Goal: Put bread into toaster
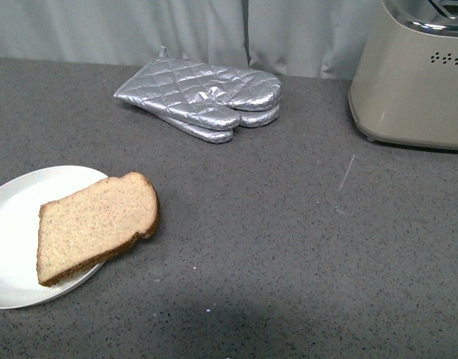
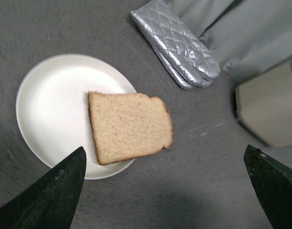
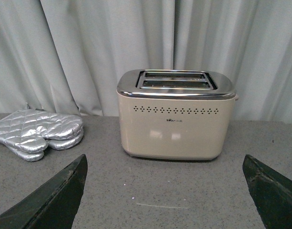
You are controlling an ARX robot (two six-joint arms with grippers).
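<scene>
1. Before descending, note left gripper (image 2: 165,150), spread wide and empty, above the light-brown wholemeal bread slice (image 2: 129,126) lying flat on a round white plate (image 2: 50,95).
2. Judge its length roughly along the finger line; favour this nearer arm.
3. Leave right gripper (image 3: 165,160), equally wide, empty, facing cream-beige chrome-topped toaster (image 3: 176,119).

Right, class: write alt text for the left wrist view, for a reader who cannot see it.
A slice of brown bread lies partly on a white plate, overhanging its rim; silver oven mitts and a beige toaster sit nearby.
</scene>
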